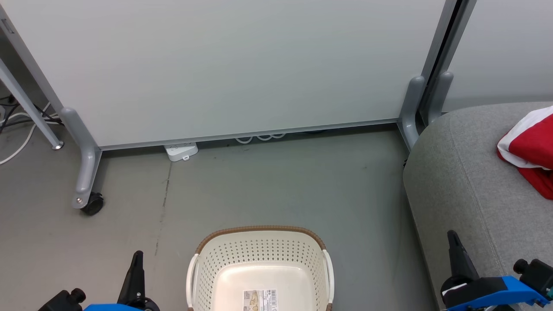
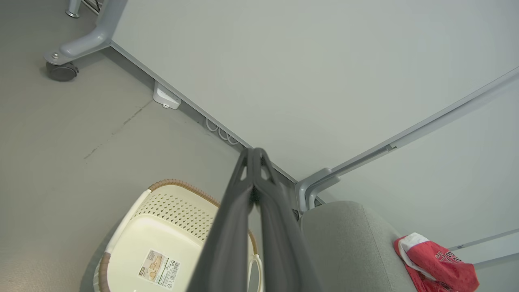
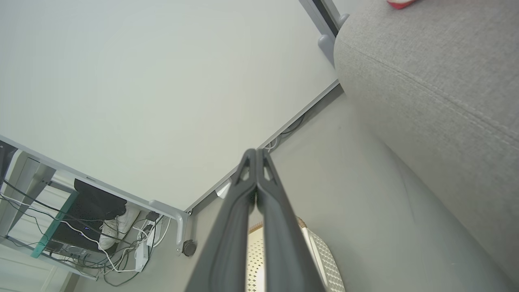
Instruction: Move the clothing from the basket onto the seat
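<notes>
The basket (image 1: 259,229) (image 2: 178,184) (image 3: 320,251) is standing on the grey floor (image 1: 281,181), and a printed label (image 1: 259,300) (image 2: 159,267) is showing on its bare cream bottom. The seat (image 1: 466,181) (image 2: 348,243) (image 3: 425,81) is standing to the right of the basket, apart from it. The clothing (image 1: 529,147) (image 2: 438,263) (image 3: 399,3) is lying bunched on top of the seat, well apart from the basket and further back. Its red fabric is showing a broad white band and small white lettering.

The left jaws are hanging just left of the basket, beside its white handle. Their dark fingers (image 1: 135,276) (image 2: 231,227) are pressing together at the tips and are gripping nothing. The right jaws are hanging well right of the basket, over the left side of the seat. Their fingers (image 1: 460,259) (image 3: 235,227) are likewise pressing together with nothing between them.

A pale partition panel (image 1: 237,65) is standing beyond the basket. Its castor (image 1: 93,204) is resting on the floor to the rear left of the basket.
</notes>
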You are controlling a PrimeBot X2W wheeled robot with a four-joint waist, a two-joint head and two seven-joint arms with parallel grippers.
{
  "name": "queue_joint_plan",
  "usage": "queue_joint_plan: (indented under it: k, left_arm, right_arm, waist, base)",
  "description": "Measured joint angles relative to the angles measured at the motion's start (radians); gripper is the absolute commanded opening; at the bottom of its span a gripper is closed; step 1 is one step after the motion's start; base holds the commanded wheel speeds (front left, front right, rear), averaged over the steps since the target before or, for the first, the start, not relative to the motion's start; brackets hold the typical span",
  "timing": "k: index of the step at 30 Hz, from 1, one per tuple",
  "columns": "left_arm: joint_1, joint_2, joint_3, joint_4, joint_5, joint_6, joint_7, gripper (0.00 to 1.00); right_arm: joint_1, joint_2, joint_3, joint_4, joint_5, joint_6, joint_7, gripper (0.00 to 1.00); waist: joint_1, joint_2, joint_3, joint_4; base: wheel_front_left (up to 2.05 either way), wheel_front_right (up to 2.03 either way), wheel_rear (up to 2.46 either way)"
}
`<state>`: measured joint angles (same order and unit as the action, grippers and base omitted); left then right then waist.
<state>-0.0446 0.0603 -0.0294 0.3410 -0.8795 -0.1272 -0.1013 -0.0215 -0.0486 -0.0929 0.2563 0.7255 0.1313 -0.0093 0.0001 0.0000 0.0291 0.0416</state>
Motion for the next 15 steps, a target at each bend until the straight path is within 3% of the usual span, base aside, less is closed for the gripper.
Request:
queue_joint_plan:
  k: [15]
  left_arm:
    - [-0.012,0.000,0.030,-0.021,-0.171,0.000,0.048,0.00]
  right_arm:
    - [-0.017,0.000,-0.005,-0.002,0.204,0.000,0.027,0.00]
  waist:
    - [0.0000,0.0000,-0.004,-0.007]
  base:
    - [0.00,0.00,0.00]
